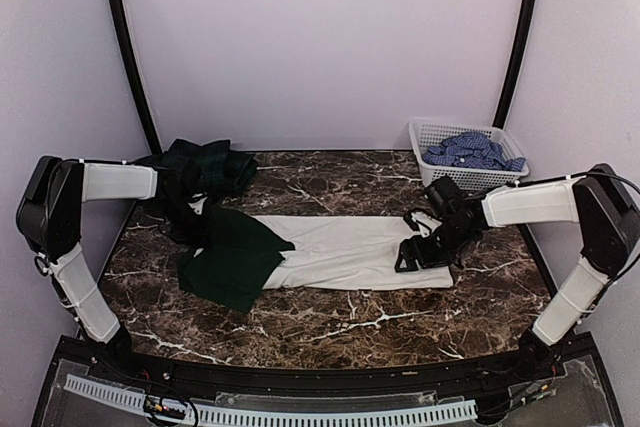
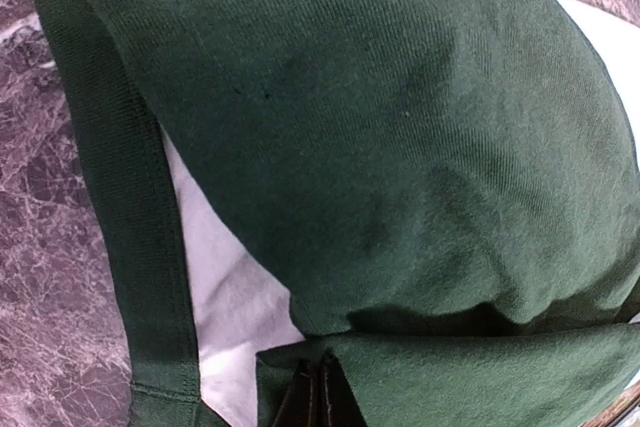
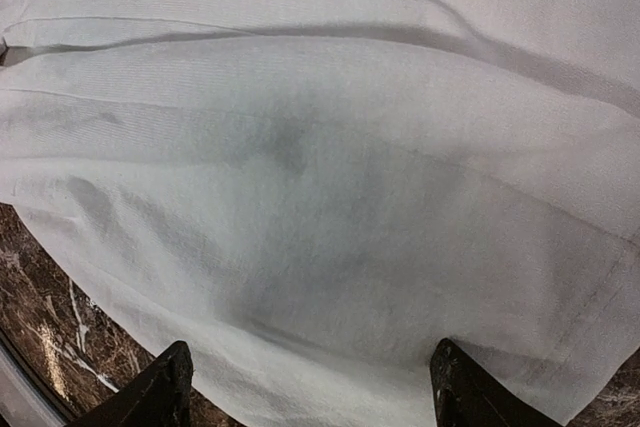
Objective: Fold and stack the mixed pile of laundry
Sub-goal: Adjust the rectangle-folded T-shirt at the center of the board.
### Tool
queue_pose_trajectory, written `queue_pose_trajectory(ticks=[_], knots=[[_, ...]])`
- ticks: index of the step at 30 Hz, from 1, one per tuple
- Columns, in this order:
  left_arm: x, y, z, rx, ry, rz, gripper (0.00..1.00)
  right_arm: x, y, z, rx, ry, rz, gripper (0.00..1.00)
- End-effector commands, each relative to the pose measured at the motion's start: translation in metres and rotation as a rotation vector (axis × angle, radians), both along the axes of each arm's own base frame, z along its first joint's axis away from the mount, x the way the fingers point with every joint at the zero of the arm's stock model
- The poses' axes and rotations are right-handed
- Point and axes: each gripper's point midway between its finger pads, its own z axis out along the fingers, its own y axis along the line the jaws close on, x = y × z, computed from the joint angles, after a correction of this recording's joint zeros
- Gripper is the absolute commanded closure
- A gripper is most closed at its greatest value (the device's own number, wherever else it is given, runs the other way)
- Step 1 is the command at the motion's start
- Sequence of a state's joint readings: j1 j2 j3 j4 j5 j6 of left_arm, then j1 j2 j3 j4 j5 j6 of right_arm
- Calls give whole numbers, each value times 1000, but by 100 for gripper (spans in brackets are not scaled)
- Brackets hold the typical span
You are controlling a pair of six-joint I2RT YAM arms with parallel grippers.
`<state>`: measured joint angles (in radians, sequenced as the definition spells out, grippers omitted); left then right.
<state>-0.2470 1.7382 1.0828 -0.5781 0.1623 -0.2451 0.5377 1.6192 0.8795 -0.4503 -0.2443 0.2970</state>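
Observation:
A white garment (image 1: 350, 250) with dark green parts (image 1: 232, 259) lies spread across the middle of the table. My left gripper (image 1: 197, 225) is shut on its green fabric; in the left wrist view the closed fingers (image 2: 318, 399) pinch a green fold (image 2: 400, 147), with white cloth (image 2: 225, 277) beside it. My right gripper (image 1: 420, 252) is open over the garment's right end; in the right wrist view its fingers (image 3: 160, 392) stand wide apart above white cloth (image 3: 320, 177). A dark green plaid garment (image 1: 212, 165) lies at the back left. The blue-and-white check shirt (image 1: 470, 150) lies in the basket.
A white plastic lattice basket (image 1: 428, 133) stands at the back right corner. The table is dark brown marble (image 1: 330, 322). Purple walls and black poles close in the back and sides.

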Motion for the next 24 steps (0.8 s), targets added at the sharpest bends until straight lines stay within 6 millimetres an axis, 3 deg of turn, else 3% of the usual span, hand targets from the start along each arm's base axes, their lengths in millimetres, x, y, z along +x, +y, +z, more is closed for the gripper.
queue_pose_trajectory(ticks=[1,9,15,24], knots=[[18,6,23,30,-78,78,100,-8,-2,-21,-41,54,6,21],[29,27,49,37,-154,190,100,-8,-1,-27,-77,96,-2,20],[35,33,61,16,-196,226,100,-11,-4,-28,-117,108,-9,20],[45,45,43,40,-185,281,100,-13,-25,-31,-225,102,-29,17]])
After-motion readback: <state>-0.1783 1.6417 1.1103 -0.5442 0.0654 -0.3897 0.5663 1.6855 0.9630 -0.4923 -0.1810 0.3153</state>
